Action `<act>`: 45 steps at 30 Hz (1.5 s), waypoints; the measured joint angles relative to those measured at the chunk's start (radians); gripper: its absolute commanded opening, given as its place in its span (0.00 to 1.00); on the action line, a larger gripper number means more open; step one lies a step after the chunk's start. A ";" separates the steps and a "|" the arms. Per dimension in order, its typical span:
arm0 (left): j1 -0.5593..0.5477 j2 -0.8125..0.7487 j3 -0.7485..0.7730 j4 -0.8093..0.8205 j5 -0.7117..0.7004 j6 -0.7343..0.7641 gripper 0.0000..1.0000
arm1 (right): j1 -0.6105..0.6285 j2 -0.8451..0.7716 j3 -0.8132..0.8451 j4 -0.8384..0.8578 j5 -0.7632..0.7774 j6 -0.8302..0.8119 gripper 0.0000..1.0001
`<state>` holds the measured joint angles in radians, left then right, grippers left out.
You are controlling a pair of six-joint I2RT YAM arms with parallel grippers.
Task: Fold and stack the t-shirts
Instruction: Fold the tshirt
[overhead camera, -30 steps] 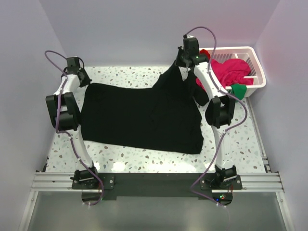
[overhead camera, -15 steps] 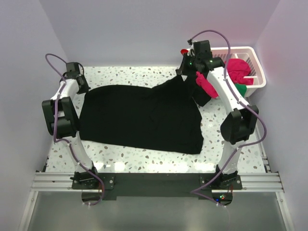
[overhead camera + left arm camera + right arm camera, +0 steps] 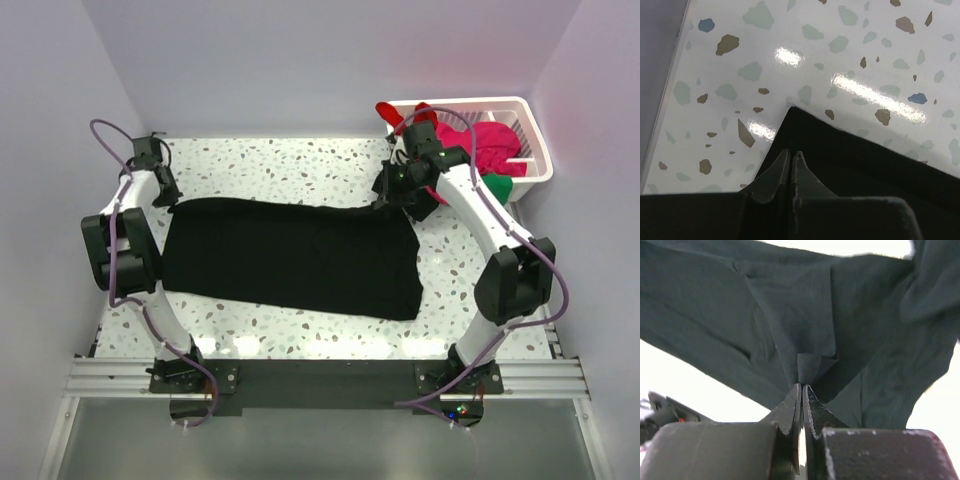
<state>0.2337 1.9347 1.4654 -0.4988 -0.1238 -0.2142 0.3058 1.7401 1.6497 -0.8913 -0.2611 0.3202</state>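
The large black t-shirt (image 3: 290, 255) lies spread as a wide band across the speckled table. My left gripper (image 3: 168, 197) is at its far left corner; in the left wrist view its jaws (image 3: 791, 154) are pressed together over the black cloth (image 3: 865, 165), pinching its edge. At the far right corner is my right gripper (image 3: 383, 200). Its wrist view shows the jaws (image 3: 802, 386) shut on a bunched pinch of the dark cloth (image 3: 790, 305). A black flap hangs just right of that gripper.
A white slatted basket (image 3: 530, 150) stands at the back right, holding a magenta-pink shirt (image 3: 490, 145), with a green one (image 3: 497, 187) at its near edge and red cloth (image 3: 392, 108) at its left corner. Walls close in on the left, back and right.
The right gripper has moved level toward the front, still holding the far-right corner above the table. The left gripper drew its corner nearer too, so the shirt's far edge now lies straighter.
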 measured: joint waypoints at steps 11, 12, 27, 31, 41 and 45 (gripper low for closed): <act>0.011 -0.054 -0.073 -0.015 -0.044 0.002 0.00 | 0.049 -0.181 -0.181 -0.047 0.001 0.026 0.00; 0.011 -0.056 -0.079 -0.016 -0.045 0.002 0.00 | 0.055 -0.193 -0.192 -0.049 0.003 0.031 0.00; 0.016 -0.145 -0.226 -0.026 -0.095 -0.020 0.45 | 0.183 -0.277 -0.496 -0.027 0.054 0.104 0.00; 0.028 -0.211 -0.270 -0.034 -0.101 -0.039 0.59 | 0.194 -0.277 -0.573 -0.018 0.072 0.111 0.25; 0.008 -0.334 -0.286 0.005 -0.058 -0.070 0.65 | 0.205 -0.320 -0.552 -0.047 0.109 0.113 0.54; -0.041 -0.314 -0.301 0.047 0.024 -0.098 0.65 | 0.205 -0.270 -0.473 -0.005 0.105 0.113 0.54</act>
<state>0.1928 1.6203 1.1641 -0.4522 -0.0994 -0.3126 0.5106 1.4704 1.1770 -0.8959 -0.1566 0.4328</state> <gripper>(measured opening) 0.652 0.535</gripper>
